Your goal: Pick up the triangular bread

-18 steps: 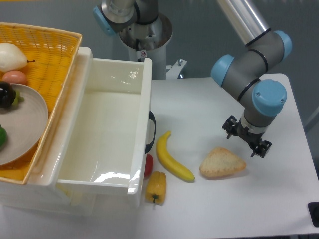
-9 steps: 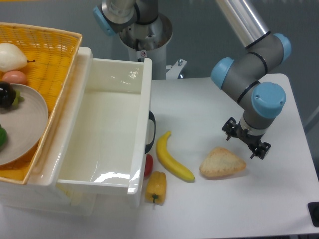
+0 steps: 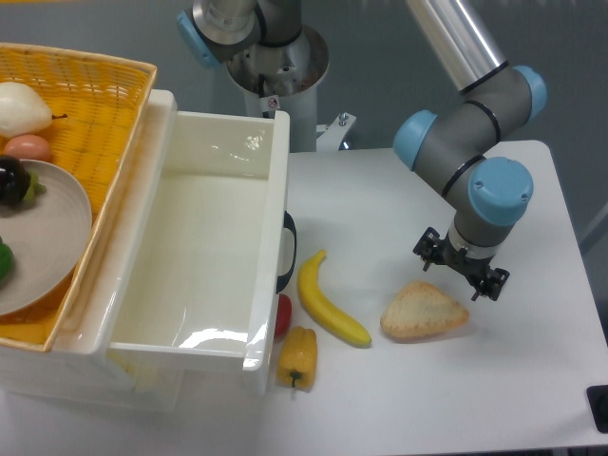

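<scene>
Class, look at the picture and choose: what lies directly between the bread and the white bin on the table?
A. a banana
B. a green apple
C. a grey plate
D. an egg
A: the banana lies on the table to the left of the bread, between it and the white bin.

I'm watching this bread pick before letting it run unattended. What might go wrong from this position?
The gripper sits over the upper right edge of the triangular bread, not its middle, so closing there may only pinch the crust and let it slip. The bread is a low, rounded wedge lying flat on the table; the fingers may push it sideways. The banana lies close on its left and could get nudged.
</scene>
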Controlling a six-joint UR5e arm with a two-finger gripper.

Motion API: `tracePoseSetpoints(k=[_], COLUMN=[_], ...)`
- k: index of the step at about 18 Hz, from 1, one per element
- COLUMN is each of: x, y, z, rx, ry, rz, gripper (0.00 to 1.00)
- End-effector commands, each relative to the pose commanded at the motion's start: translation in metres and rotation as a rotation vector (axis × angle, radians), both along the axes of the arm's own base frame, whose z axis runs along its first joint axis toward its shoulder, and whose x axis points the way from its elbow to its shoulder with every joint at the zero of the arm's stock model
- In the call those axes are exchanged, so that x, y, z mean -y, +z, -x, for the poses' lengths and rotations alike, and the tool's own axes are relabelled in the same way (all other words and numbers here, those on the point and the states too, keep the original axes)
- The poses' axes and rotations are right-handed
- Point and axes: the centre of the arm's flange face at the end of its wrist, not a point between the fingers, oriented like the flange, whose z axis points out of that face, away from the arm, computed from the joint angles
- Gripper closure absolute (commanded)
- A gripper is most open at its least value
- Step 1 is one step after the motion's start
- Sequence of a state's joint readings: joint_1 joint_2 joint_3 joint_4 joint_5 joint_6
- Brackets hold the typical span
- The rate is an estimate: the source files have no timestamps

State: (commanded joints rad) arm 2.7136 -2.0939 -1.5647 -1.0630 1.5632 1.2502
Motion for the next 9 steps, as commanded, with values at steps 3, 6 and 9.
tracePoseSetpoints(k=[3,6,9], x=[-0.004,-0.013,-0.029], y=[-0.005,-0.013,-0.029], z=[-0.001,-0.008,-0.019], rx=[0.013,0.033,0.052], ry=[0.035,0.054,0.085], rz=[-0.012,-0.019,-0.005], gripper=[0.0,0.0,0.01])
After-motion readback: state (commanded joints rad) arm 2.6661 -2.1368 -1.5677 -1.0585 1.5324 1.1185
